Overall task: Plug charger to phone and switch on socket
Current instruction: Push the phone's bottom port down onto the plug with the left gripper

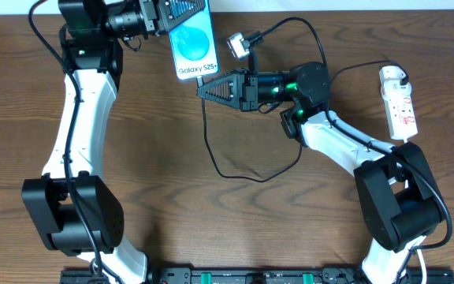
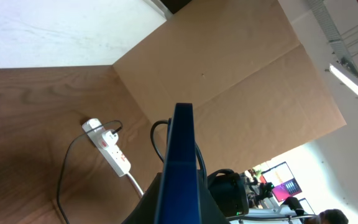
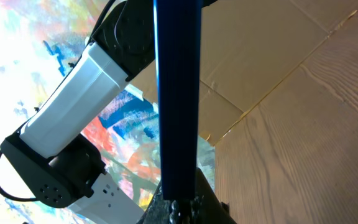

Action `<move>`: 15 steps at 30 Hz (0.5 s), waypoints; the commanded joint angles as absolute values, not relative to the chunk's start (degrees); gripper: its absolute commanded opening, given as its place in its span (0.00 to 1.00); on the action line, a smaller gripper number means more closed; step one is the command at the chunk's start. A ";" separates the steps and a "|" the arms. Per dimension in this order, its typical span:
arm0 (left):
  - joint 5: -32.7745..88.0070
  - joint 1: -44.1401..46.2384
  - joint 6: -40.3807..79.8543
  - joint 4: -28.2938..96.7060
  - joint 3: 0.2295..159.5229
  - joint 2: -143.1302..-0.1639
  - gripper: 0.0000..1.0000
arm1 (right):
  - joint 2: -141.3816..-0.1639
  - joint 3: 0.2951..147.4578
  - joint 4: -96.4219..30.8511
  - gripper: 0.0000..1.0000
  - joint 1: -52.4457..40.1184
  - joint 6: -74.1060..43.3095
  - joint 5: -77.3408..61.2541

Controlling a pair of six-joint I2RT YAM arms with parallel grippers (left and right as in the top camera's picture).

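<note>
The phone (image 1: 192, 41), its blue screen facing up, is held off the table at the back by my left gripper (image 1: 178, 16), which is shut on its top end. In the left wrist view the phone (image 2: 181, 163) stands edge-on between the fingers. My right gripper (image 1: 202, 88) is shut on the charger's small plug tip (image 3: 181, 209), which sits right at the phone's lower edge (image 3: 178, 93); I cannot tell whether it is seated. The charger's black cable (image 1: 235, 175) loops over the table to the white socket (image 1: 400, 104) at the right. The socket's switch is too small to read.
The socket (image 2: 112, 151) lies near the table's back right corner with its thick white cord running toward the front. A brown cardboard wall stands at each side of the table. The right arm's camera (image 1: 239, 45) and its lead hang just right of the phone.
</note>
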State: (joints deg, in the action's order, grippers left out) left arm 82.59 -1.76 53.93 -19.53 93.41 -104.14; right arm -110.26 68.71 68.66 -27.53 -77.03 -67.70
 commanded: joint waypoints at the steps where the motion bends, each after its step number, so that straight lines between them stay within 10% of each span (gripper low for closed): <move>1: 90.00 -0.56 53.60 -19.38 93.84 -103.74 0.07 | -110.59 69.73 69.43 0.02 -27.05 -77.32 -56.99; 9: 89.97 -0.69 53.19 -19.40 93.84 -103.74 0.07 | -110.59 69.73 69.47 0.44 -27.03 -77.06 -58.59; 15: 90.00 -2.22 52.10 -19.40 93.84 -103.74 0.07 | -110.59 69.73 69.49 0.99 -26.70 -76.14 -60.62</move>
State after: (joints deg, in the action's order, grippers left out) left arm 88.49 -1.04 53.08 -19.11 93.41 -104.16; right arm -110.26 68.86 69.19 -27.44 -77.62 -60.40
